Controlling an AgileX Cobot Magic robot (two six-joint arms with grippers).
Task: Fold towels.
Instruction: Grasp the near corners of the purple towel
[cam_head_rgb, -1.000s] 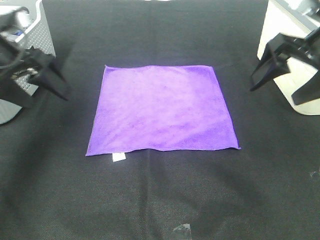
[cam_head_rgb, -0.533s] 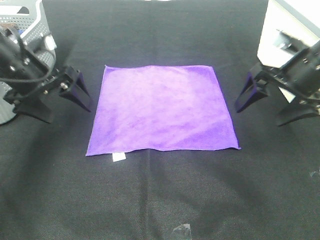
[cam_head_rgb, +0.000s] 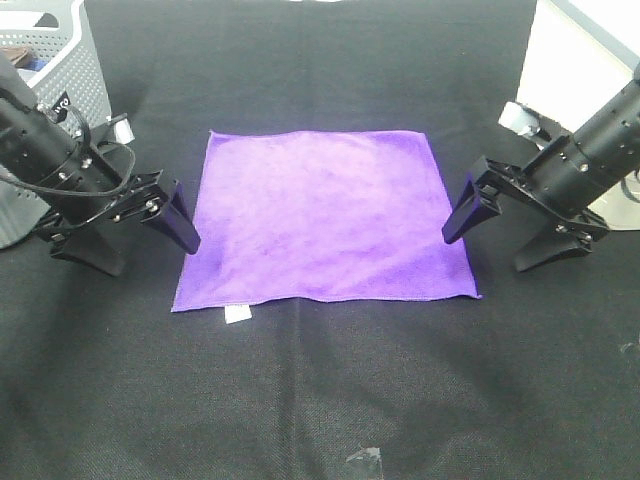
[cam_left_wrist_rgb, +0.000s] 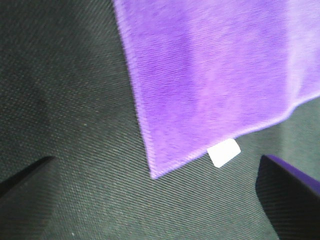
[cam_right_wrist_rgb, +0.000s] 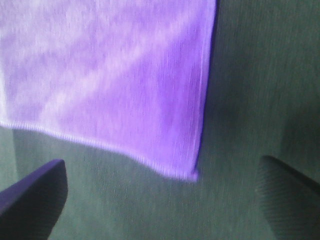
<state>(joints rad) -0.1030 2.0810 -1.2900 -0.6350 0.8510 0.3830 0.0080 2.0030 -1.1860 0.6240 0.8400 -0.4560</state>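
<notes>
Towel (cam_head_rgb: 325, 215): one flat layer, unfolded, about mid-surface (cam_head_rgb: 320, 410), slightly toward the far edge. A white label (cam_head_rgb: 238, 314) sticks out of the hem that faces the near edge, on the left-edge side.

Left gripper (cam_head_rgb: 148, 255): beside the hem facing the left edge, jaws spread wide, holding nothing. Its inner finger is at the hem; I cannot tell whether it touches.
Right gripper (cam_head_rgb: 488, 250): mirrored at the opposite hem, jaws likewise spread, empty.

In each wrist view a towel corner on the near-edge side sits between the two fingers, so both look lined up.

Handling, my estimate: thin, plush cloth, so light and limp with no stiffness. It should sag between two held points and drag a little on the black fabric covering.

Where to hold: the two corners on the near-edge side, one per gripper, pinched close to the hem.

Risks: a deep pinch could catch the covering as well, and uneven lifting would skew the fold.
</notes>
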